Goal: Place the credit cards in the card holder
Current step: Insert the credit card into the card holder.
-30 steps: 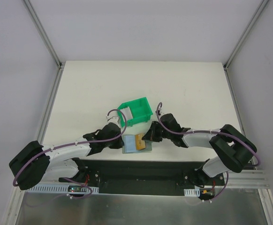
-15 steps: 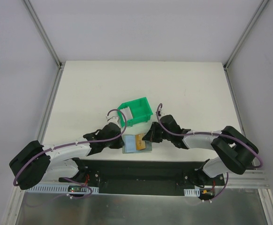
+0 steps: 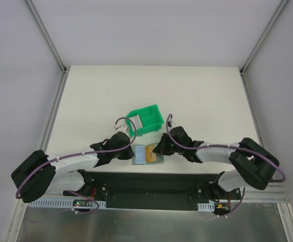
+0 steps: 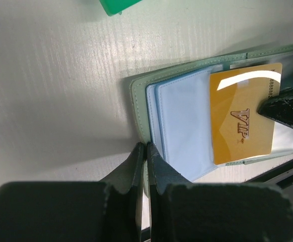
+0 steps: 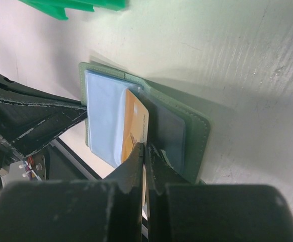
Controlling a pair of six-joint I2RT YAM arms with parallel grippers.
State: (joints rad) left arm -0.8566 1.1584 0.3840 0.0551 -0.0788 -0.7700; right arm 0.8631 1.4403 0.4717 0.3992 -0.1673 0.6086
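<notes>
Card holder (image 4: 136, 96) lies open between both pincers; left pincer (image 4: 146, 147) closed on holder rim; right pincer (image 5: 144, 147) closed at edge of orange card (image 4: 242, 118), pinch or push unclear; card lies over holder's pocket, judged not fully inside; other cards not seen.

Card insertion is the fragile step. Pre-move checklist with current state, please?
1. Card holder open, flat on the table: ok.
2. Left gripper jaws shut, tip at the holder's left edge: ok.
3. Right gripper jaws shut on the orange card at its edge: ok.
4. Card's leading edge inside a clear pocket: cannot tell.
5. Green bin apart from the holder: ok.
</notes>
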